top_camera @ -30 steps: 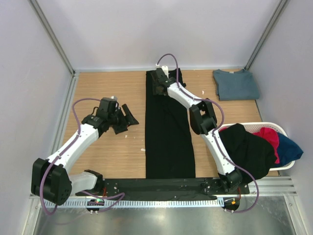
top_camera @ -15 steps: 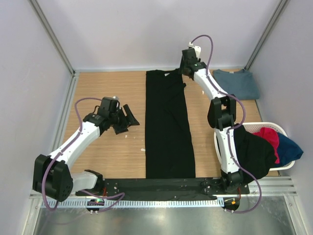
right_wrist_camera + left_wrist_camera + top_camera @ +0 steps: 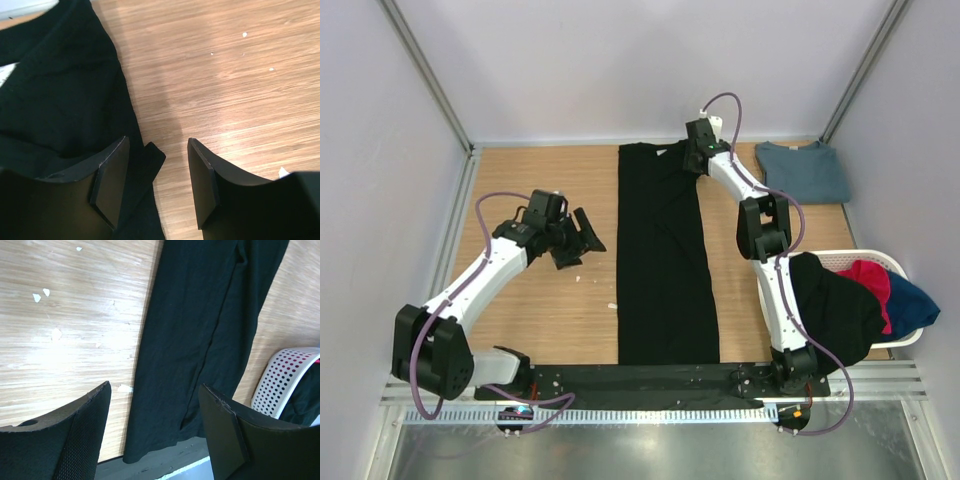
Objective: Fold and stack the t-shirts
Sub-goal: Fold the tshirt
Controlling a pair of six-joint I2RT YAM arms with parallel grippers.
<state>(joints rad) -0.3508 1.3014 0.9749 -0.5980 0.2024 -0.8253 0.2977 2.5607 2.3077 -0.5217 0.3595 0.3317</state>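
A large black t-shirt [image 3: 665, 260] lies folded into a long narrow strip down the middle of the table. My right gripper [image 3: 694, 165] hovers at its far right edge, by the shoulder. In the right wrist view the black cloth [image 3: 60, 100] fills the left side. A small corner of it [image 3: 152, 156] pokes out between the open jaws of my right gripper [image 3: 155, 175], which are not closed on it. My left gripper [image 3: 585, 245] stands open over bare wood left of the shirt. In the left wrist view my left gripper [image 3: 155, 430] is empty, and the shirt [image 3: 200, 330] lies beyond it. A slate-blue t-shirt [image 3: 802, 172] lies folded at the far right.
A white perforated basket [image 3: 880, 262] stands at the right edge with black [image 3: 830, 305], magenta-red [image 3: 868, 280] and blue [image 3: 912, 302] shirts heaped in it; the basket [image 3: 287, 380] also shows in the left wrist view. Small white flecks [image 3: 611, 305] dot the wood. Walls close in the far side and both flanks.
The right arm swung from over the shirt's collar to the back wall, then came down at the shirt's right shoulder edge, jaws narrowing. The left gripper shifted slightly.
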